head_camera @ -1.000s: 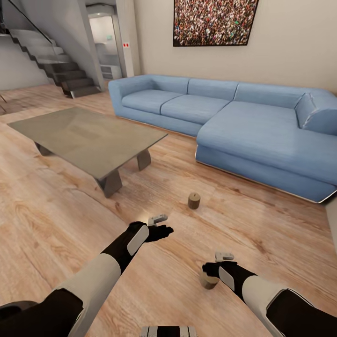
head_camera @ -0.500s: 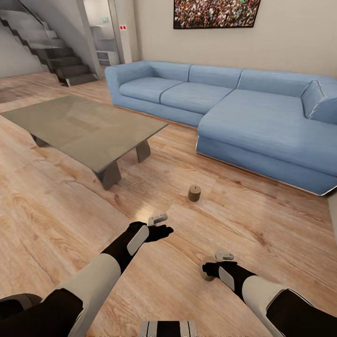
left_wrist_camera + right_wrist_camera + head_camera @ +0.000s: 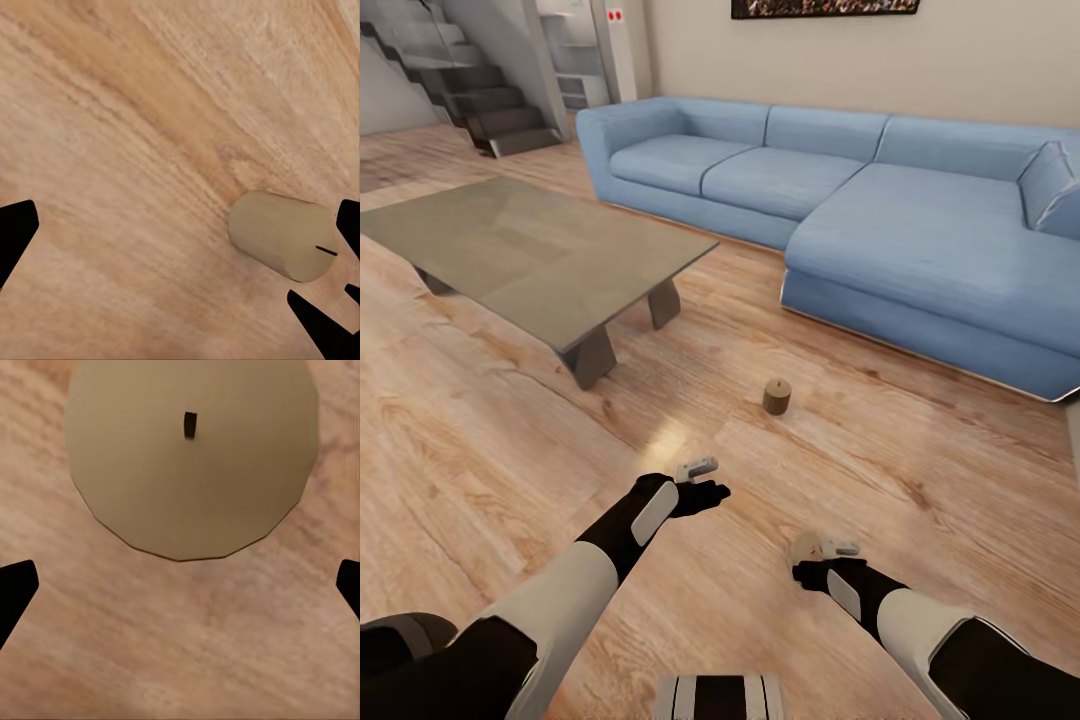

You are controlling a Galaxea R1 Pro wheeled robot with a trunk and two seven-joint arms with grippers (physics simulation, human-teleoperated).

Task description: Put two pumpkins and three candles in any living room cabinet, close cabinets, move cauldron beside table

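A tan candle (image 3: pixel 803 549) stands upright on the wooden floor (image 3: pixel 480 440), just ahead of the right gripper (image 3: pixel 838 549), partly hidden behind it in the head view. The right wrist view looks straight down on its flat top and small dark wick (image 3: pixel 190 424); the two black fingertips (image 3: pixel 15 589) sit far apart at the edges, so the jaws are wide and hold nothing, and the candle (image 3: pixel 191 457) lies beyond the tips, not between them. A second, darker candle (image 3: pixel 777 396) stands alone farther out, with bare boards all around it, between the coffee table (image 3: pixel 530 250) and the blue sofa (image 3: pixel 880 210). The left gripper (image 3: pixel 698 467) hovers over bare floor; its wrist view shows a candle (image 3: pixel 281 236) off to one side, near one black fingertip (image 3: pixel 349 229), jaws spread wide and empty. The table's near corner and block legs (image 3: pixel 592 358) lie left of the far candle. The sofa's base edge runs behind it. Stairs (image 3: pixel 480 95) rise at far left.
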